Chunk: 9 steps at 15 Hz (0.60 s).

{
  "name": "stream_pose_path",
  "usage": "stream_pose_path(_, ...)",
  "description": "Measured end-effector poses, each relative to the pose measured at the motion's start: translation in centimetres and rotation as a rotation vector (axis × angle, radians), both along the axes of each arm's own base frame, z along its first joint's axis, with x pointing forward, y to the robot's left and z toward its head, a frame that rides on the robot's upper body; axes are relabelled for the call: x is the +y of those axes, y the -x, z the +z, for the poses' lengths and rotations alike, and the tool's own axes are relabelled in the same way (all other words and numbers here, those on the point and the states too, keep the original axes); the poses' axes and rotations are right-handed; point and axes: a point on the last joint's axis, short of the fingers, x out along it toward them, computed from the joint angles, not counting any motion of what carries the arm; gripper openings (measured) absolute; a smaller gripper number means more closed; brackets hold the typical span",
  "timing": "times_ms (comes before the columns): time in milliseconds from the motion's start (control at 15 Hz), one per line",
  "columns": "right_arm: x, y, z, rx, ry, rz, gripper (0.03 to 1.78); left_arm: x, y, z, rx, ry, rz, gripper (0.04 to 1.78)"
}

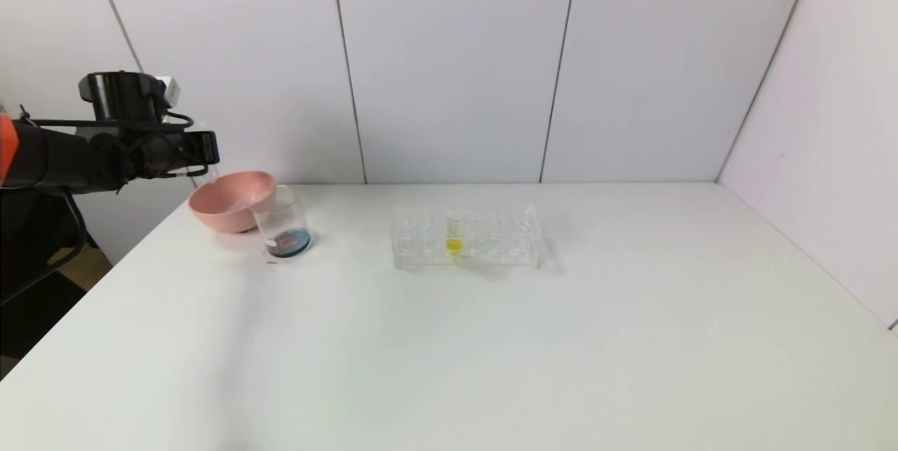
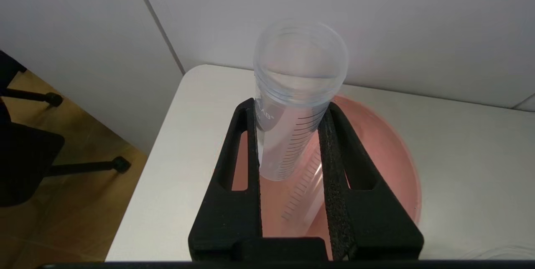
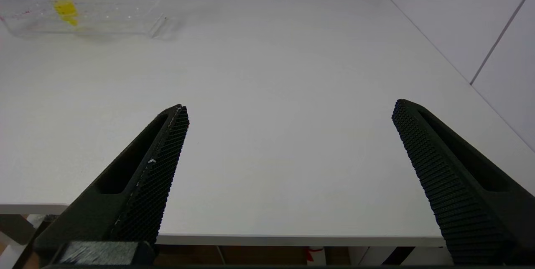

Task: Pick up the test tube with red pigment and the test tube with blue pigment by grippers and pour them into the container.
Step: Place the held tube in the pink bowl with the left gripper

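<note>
My left gripper (image 1: 209,155) is raised over the pink bowl (image 1: 231,202) at the table's far left. In the left wrist view it (image 2: 290,106) is shut on a clear graduated test tube (image 2: 299,93) with its open mouth up. No pigment shows in the tube, so I cannot tell whether it was the red or the blue one. A second clear graduated tube (image 2: 307,193) lies inside the bowl (image 2: 384,156) below. The container (image 1: 283,223), a clear beaker, stands next to the bowl with dark bluish liquid at its bottom. My right gripper (image 3: 290,108) is open and empty above the table's front edge.
A clear tube rack (image 1: 466,237) stands at mid-table holding a yellow-liquid tube (image 1: 454,240); both also show in the right wrist view, the rack (image 3: 104,9) and the yellow tube (image 3: 66,9). White walls close the back and right. The table's left edge is by the bowl.
</note>
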Motion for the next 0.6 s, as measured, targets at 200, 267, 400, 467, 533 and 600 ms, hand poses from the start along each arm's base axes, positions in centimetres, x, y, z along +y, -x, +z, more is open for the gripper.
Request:
stream_pose_path(200, 0.00, 0.00, 0.00, 0.000, 0.000, 0.000, 1.77, -0.03, -0.23, -0.79, 0.021, -0.004, -0.004, 0.44)
stream_pose_path(267, 0.00, 0.00, 0.00, 0.000, 0.000, 0.000, 1.77, -0.05, -0.30, -0.90, 0.024, -0.003, -0.005, 0.47)
stream_pose_path(400, 0.00, 0.00, 0.00, 0.000, 0.000, -0.001, 1.77, -0.06, -0.40, -0.87, 0.020, -0.004, -0.005, 0.60)
stream_pose_path(467, 0.00, 0.00, 0.00, 0.000, 0.000, -0.001, 1.77, -0.10, -0.41, -0.88, 0.020, -0.004, -0.006, 0.70)
stream_pose_path(533, 0.00, 0.00, 0.00, 0.000, 0.000, 0.000, 1.77, -0.13, -0.41, -0.88, 0.020, -0.003, -0.007, 0.85)
stream_pose_path(600, 0.00, 0.00, 0.00, 0.000, 0.000, 0.000, 1.77, -0.12, -0.40, -0.89, 0.021, -0.004, -0.007, 1.00)
